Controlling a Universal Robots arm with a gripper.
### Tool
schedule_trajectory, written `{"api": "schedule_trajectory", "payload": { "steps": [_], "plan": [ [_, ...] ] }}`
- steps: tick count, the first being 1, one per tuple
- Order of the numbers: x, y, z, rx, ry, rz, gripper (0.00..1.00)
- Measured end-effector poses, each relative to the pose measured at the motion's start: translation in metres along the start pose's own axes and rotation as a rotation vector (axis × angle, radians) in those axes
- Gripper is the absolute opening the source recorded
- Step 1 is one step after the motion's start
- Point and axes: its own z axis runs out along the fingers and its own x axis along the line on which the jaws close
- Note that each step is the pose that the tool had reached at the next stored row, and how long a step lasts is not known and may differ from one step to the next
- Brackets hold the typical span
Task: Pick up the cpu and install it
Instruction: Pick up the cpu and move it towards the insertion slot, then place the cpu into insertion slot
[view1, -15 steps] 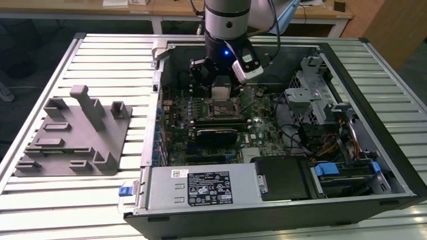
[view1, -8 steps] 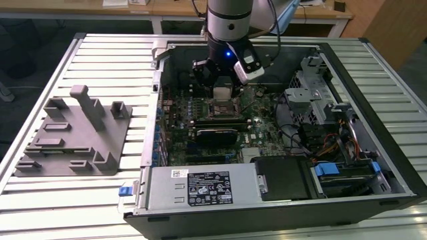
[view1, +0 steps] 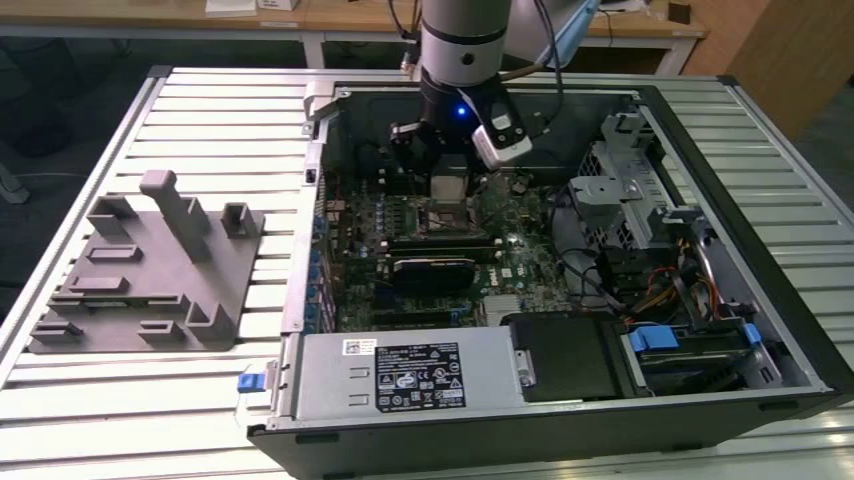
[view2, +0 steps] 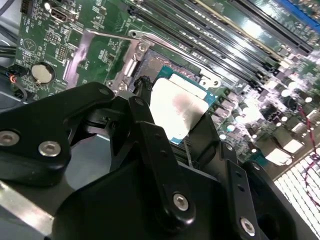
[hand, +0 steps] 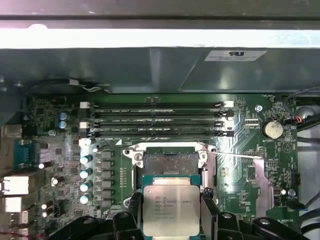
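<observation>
My gripper (view1: 450, 183) hangs inside the open computer case, shut on the cpu (hand: 171, 208). The cpu is a flat square chip with a silvery metal top and a green rim. In both wrist views one black finger (hand: 134, 201) presses each side of the chip. The cpu (view2: 177, 106) is held a little above the motherboard. It sits just short of the open socket (hand: 167, 162), whose dark contact field lies bare inside a metal frame. In the exterior view the cpu (view1: 450, 187) hovers over the socket (view1: 447, 215) near the back of the board.
The socket's load plate (hand: 255, 172) is folded open beside it. Memory slots (hand: 157, 122) run along its far side. A drive cage (view1: 627, 190) and cables fill the case on the exterior view's right, and a power supply (view1: 407, 375) sits at the front. A grey fixture block (view1: 147, 265) lies on the slatted table.
</observation>
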Motion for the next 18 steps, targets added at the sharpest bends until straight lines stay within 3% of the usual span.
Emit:
{"api": "schedule_trajectory", "payload": {
  "steps": [18],
  "plan": [
    [-0.0027, 0.0002, 0.0023, 0.0002, 0.0, 0.002, 0.55]
  ]
}}
